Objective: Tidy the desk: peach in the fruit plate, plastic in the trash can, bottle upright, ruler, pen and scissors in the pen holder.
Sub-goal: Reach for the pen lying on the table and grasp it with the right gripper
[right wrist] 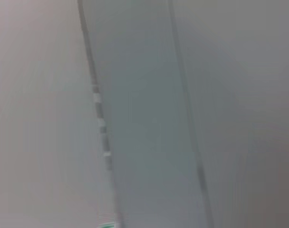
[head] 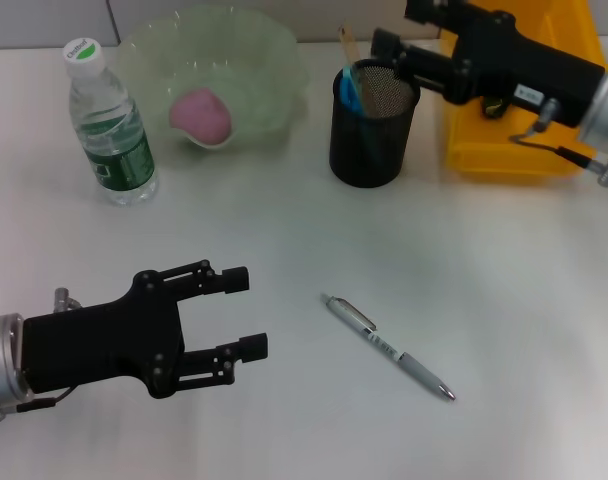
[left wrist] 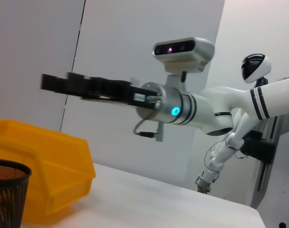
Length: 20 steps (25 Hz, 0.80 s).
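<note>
My left gripper (head: 246, 315) hovers low over the near part of the white desk (head: 504, 300), fingers spread apart and holding nothing, pointed towards the silver click pen (head: 389, 347) that lies flat on the desk a little way off to its right, well apart from everything else. That pen looks like the step in hand, and to do it well I judge I should come down square across the barrel near its middle, fingers straddling it, close firmly because the barrel is thin and smooth, then carry it tip-down to the holder so it drops in rather than catching the rim. Farther back, the black wire-mesh pen holder (head: 372, 128) already has a blue-handled item and a pale ruler-like strip standing in it. My right gripper (head: 384, 55) reaches over its far rim; its fingers are apart. Behind that arm sits the yellow plastic bin (head: 504, 155); its inside is hidden. To the left, the pale green translucent fruit plate (head: 274, 75) holds the pink peach (head: 201, 113), and the clear water bottle with a white cap (head: 109, 125) stands upright beside it.
</note>
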Available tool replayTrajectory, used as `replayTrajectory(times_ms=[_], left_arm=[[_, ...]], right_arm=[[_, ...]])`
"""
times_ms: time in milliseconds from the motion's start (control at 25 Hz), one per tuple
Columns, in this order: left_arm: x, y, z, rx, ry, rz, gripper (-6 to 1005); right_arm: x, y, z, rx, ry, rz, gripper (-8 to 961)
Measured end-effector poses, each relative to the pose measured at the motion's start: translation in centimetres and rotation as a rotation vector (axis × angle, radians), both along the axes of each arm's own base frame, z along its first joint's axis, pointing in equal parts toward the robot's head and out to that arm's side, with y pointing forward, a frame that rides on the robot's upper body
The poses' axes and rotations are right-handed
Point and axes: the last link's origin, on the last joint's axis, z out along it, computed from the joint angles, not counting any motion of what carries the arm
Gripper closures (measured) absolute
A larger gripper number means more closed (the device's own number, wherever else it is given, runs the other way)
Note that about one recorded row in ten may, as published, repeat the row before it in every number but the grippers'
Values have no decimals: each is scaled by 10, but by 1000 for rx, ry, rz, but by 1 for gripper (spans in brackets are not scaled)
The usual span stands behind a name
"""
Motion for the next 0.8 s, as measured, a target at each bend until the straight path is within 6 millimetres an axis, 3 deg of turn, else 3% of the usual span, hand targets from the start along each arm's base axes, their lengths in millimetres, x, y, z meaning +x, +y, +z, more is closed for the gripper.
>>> replayTrajectory(times_ms=[400, 800], left_arm=[[-1, -2, 1, -23, 16, -19, 245], [-14, -6, 5, 20, 86, -44, 245]], right_arm=[[8, -33, 10, -248, -71, 104, 235], [19, -41, 2, -402, -215, 67, 235]])
